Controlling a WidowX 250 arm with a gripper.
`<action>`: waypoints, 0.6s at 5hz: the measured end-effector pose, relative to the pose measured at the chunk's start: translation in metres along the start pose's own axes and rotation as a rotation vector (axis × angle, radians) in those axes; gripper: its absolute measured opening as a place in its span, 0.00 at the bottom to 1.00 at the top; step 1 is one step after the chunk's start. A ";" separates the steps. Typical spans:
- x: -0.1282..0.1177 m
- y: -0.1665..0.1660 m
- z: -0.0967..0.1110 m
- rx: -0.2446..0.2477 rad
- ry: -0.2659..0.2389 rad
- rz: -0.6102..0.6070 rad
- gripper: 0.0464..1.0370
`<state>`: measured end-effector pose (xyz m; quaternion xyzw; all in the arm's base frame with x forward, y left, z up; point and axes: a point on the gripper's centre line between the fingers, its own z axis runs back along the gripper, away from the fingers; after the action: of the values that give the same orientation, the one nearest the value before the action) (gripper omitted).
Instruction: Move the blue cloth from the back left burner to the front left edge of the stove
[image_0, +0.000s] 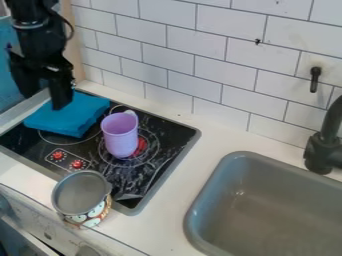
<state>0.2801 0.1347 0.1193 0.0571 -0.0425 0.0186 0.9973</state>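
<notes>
Gripper (44, 101), black, two-fingered, above folded bright-blue cloth (70, 116).
Fingers spread well apart, nothing held; cloth lies at back left of black glass stovetop (165, 146), light purple plastic cup (121, 136) upright just beside it, round grey pot with patterned side (95, 215) at front edge, grey basin sink (195, 212) to the right.

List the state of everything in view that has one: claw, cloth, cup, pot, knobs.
Claw: open, hanging at the blue cloth; contact unclear.
Blue cloth: folded, lying on the stove.
Purple cup: upright, mouth up, on the stove.
Patterned pot: upright, uncovered, by the stove's front edge.
Red knobs: settings too small to tell.
</notes>
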 end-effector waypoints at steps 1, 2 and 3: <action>0.015 0.010 -0.012 -0.038 -0.020 0.046 0.96; 0.030 0.020 -0.023 -0.063 -0.026 0.060 0.96; 0.041 0.027 -0.031 -0.050 -0.031 0.068 0.96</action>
<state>0.3225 0.1660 0.0948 0.0307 -0.0602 0.0504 0.9964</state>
